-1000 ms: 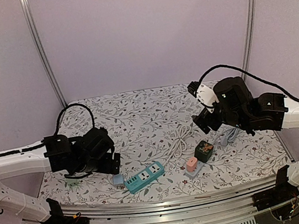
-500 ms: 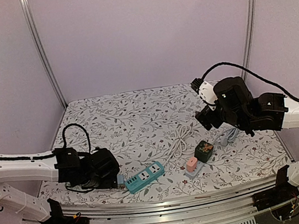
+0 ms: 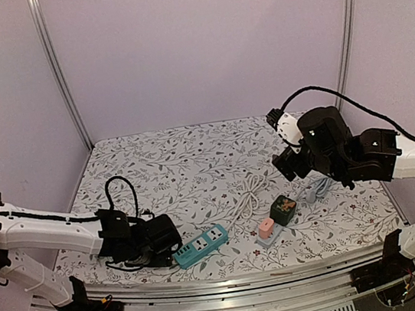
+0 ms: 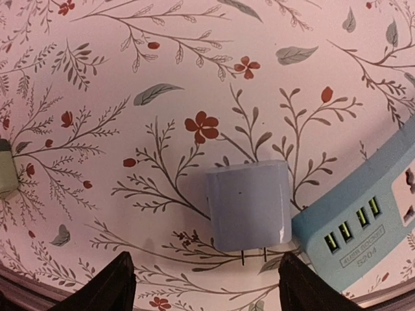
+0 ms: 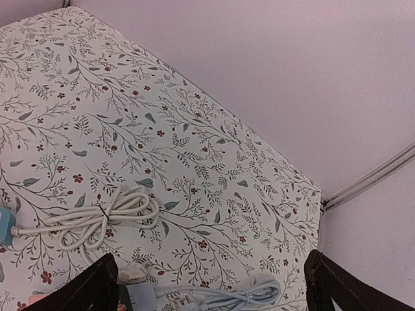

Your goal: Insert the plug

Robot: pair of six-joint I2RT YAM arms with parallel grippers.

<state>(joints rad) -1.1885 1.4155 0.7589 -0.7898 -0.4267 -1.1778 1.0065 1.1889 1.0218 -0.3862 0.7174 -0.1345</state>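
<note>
A pale blue plug [image 4: 248,204] lies flat on the flowered cloth, its two metal prongs pointing toward my left wrist camera. It rests against the left end of the teal power strip [image 4: 363,220] [image 3: 201,246]. My left gripper [image 4: 207,288] [image 3: 166,246] hangs low over the plug, open, with its fingers on either side and short of the plug body, touching nothing. From above, the plug is hidden under that gripper. My right gripper [image 3: 286,164] [image 5: 214,291] is raised at the right, open and empty.
A coiled white cord [image 3: 248,196] [image 5: 97,217] runs from the strip. A pale blue cable bundle [image 3: 316,186] [image 5: 227,298] lies under the right arm. A dark green cube adapter [image 3: 282,209] and a pink one [image 3: 266,228] sit right of the strip. A pale green object [image 4: 5,168] lies left.
My left arm has dropped low and swung toward the near edge, ending over the plug at the strip's left end and hiding it from above. The right arm has barely moved.
</note>
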